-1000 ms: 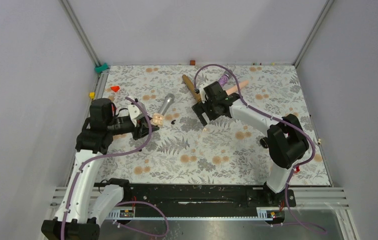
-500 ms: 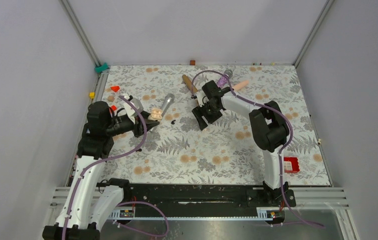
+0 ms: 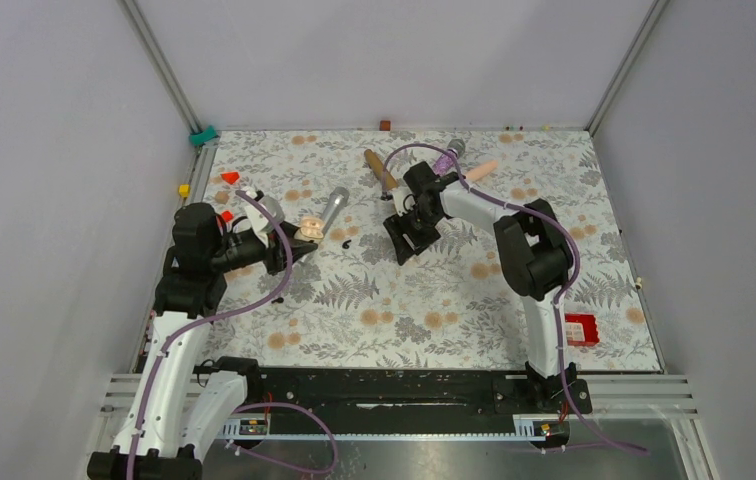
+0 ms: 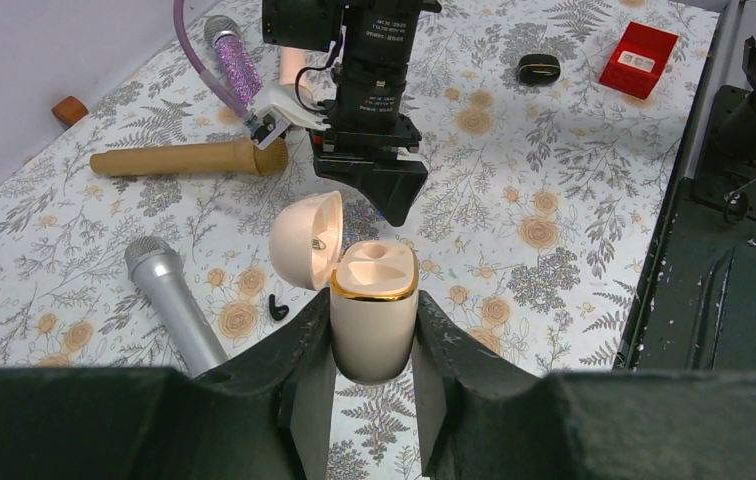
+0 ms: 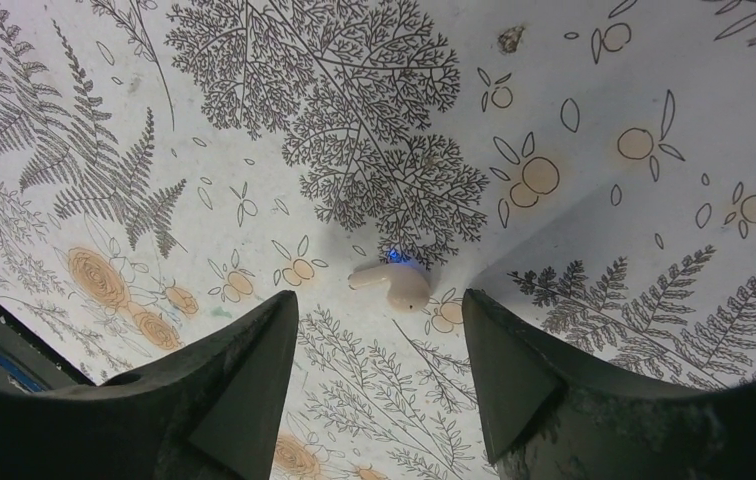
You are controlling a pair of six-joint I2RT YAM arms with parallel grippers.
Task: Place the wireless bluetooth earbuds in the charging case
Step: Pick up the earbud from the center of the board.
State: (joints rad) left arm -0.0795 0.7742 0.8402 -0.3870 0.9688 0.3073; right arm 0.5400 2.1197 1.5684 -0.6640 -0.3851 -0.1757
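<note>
The charging case [image 4: 374, 320] is cream with a gold rim. Its lid [image 4: 306, 240] is flipped open to the left and both sockets are empty. My left gripper [image 4: 372, 300] is shut on the case body and holds it upright above the cloth [image 3: 311, 230]. One cream earbud [image 5: 394, 283] lies on the floral cloth with a blue light beside it. My right gripper [image 5: 379, 305] points down over it, open, and the earbud sits just beyond the gap between the tips, untouched. A tiny black hooked piece [image 4: 276, 307] lies on the cloth near the case.
A silver microphone [image 3: 331, 208] lies just behind the case. A wooden handle [image 3: 381, 170] and a purple glitter microphone [image 3: 449, 155] lie behind my right gripper [image 3: 404, 238]. A red box [image 3: 581, 328] sits at the right, and a black pebble-like thing [image 4: 538, 68] lies near it.
My right arm has swung in and lowered towards the cloth, its jaws narrowing. The left gripper, still holding the case, has shifted slightly.
</note>
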